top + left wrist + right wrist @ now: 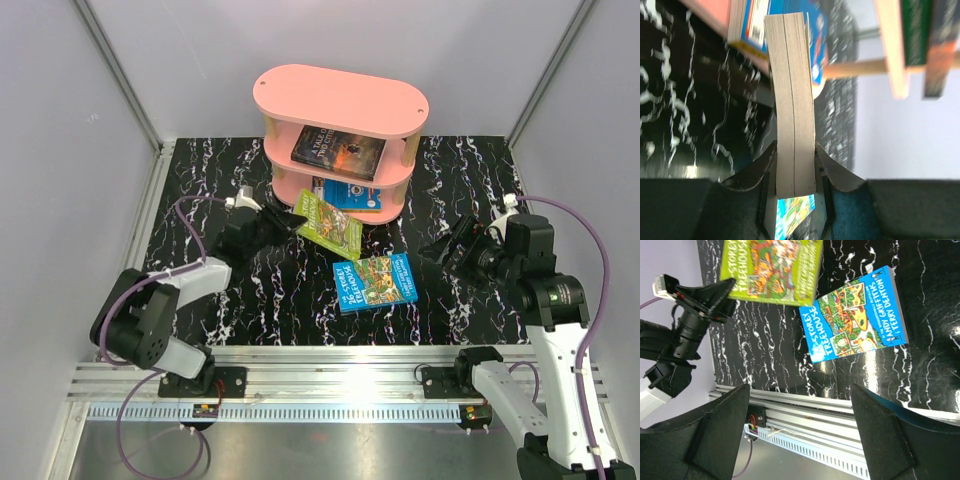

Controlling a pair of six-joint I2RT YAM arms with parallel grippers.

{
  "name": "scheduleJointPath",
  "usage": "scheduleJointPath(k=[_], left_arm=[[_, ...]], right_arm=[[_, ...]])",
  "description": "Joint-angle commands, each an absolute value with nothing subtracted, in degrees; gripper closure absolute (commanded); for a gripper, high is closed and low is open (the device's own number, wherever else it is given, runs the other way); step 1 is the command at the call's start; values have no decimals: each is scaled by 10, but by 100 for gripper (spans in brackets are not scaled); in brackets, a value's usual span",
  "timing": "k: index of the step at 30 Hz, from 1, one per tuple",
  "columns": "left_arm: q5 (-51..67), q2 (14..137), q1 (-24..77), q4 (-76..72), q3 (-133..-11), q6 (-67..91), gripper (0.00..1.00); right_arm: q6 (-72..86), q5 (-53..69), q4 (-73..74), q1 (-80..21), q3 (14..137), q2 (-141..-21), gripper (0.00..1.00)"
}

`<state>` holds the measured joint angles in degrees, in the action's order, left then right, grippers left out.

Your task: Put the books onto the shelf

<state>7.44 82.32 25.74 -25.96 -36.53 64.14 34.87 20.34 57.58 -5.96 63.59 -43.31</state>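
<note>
The pink shelf (340, 100) stands at the back of the table. A dark book (338, 150) lies on its middle board and a blue one (352, 193) on the bottom board. My left gripper (280, 222) is shut on the green Treehouse book (330, 227), held tilted just in front of the bottom board. In the left wrist view the book's page edge (794, 125) runs up from between my fingers (767, 175) toward the shelf's bottom board (715, 20). Another blue Treehouse book (374, 282) lies flat on the table. My right gripper (452, 245) hovers open to its right, holding nothing.
The table has a black marbled top (250, 290) between grey side walls. An aluminium rail (330, 360) with both arm bases runs along the near edge. In the right wrist view the green book (772, 270), blue book (855, 315) and left gripper (700, 305) all show.
</note>
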Motion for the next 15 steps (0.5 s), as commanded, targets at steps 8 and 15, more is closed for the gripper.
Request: scheduleJointPath(k=[8, 15], left_arm=[[211, 939, 219, -634, -392, 780, 100], [199, 974, 218, -663, -411, 791, 100]], right_arm=[[316, 175, 583, -59, 640, -445, 11], [309, 169, 584, -59, 641, -448, 11]])
